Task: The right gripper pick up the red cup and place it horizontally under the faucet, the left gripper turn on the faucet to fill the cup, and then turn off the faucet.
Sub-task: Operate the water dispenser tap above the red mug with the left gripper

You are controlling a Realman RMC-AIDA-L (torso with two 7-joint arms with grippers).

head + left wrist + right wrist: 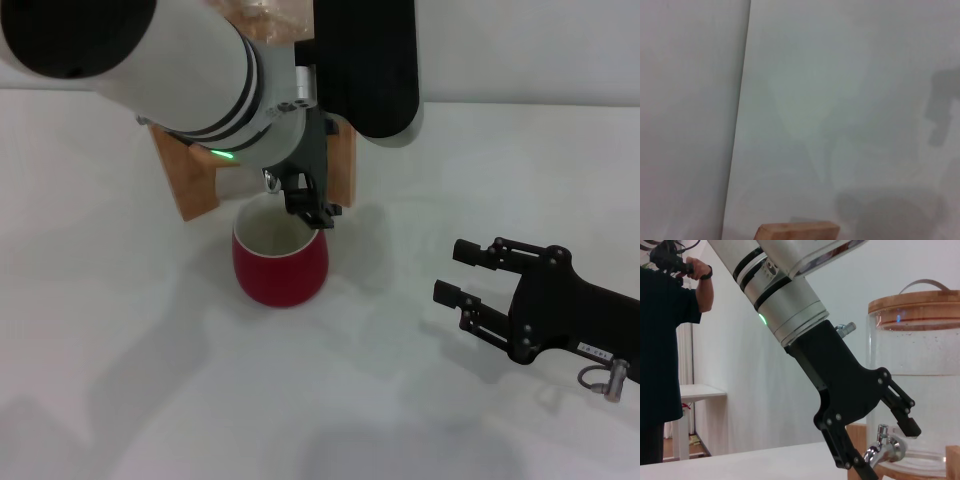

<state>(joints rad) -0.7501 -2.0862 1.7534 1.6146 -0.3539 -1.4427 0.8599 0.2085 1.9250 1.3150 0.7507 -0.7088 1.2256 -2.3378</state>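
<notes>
left claw (890, 447) straddling faucet (886, 447), water jar (920, 385)

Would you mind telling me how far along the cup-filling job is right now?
Done: the red cup stands upright under the faucet, and the right gripper hangs part open above the table, apart from it. In hand: the left gripper is open around the faucet's lever. Left: filling and shutting off; no water stream shows.

Cup (281, 262) under faucet (883, 447), left hand (312, 208) above; right hand (462, 272) well right.
</notes>
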